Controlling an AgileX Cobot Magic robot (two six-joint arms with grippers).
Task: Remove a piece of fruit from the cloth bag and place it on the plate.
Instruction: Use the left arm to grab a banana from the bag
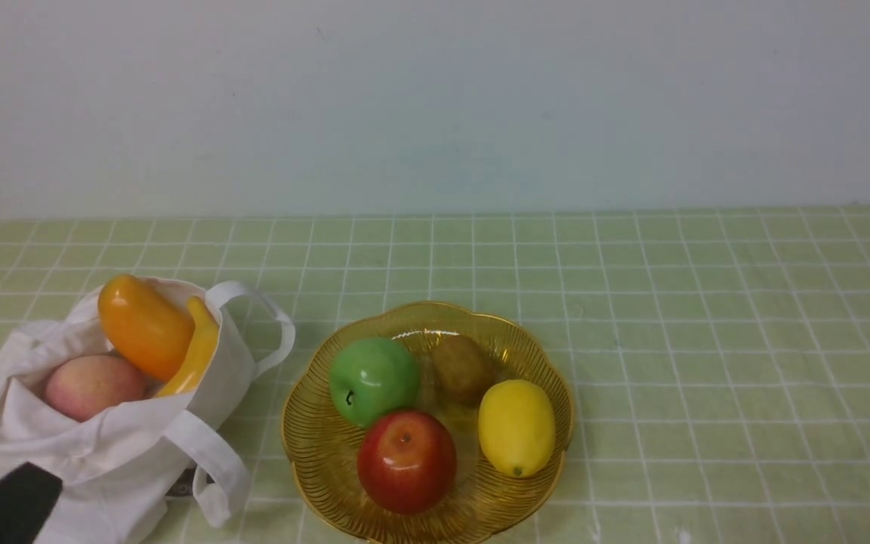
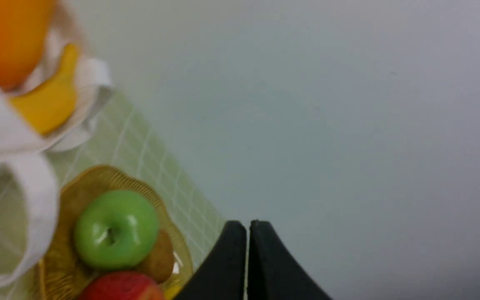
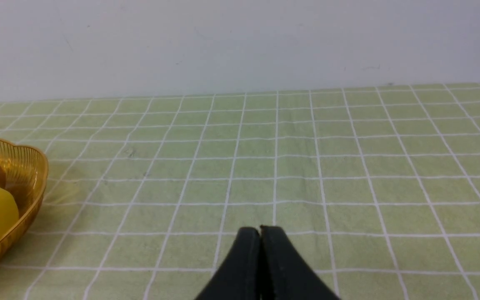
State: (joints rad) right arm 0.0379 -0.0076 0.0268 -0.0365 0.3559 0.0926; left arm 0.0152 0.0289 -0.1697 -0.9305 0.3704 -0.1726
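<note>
1. Since the banana (image 1: 195, 349) stands on end inside the cloth bag (image 1: 118, 446), wedged between an orange fruit (image 1: 144, 325) and the bag's wall, only its upper part shows. The plate (image 1: 556, 400) sits just beside the bag.
2. It looks light, stiff and glossy, so I judge it will not bruise. It may slip from smooth jaws, though, and its curve could make it twist in a pinch.
3. The best hold, in my view, is across the narrow width of the exposed upper section, clear of the orange fruit that touches it. A straight lift should free it, though the soft fabric may drag along.
4. The left gripper (image 2: 247, 225) has its jaws pressed together and holds nothing. The right gripper (image 3: 260, 229) is likewise closed and empty, over the tablecloth (image 3: 348, 166) and well apart from the bag.
5. Only the front view gives the whole layout. A pink fruit (image 1: 94, 385) shares the bag, and the plate already carries a green apple (image 1: 373, 380), a red apple (image 1: 406, 461), a lemon (image 1: 516, 427) and a brown fruit (image 1: 464, 368), so little bare room is left. Only the left gripper's jaws show there.
6. The left wrist view shows the banana against the bag's rim from closer, though blurred. The right wrist view shows only the plate's edge, and not the bag.
</note>
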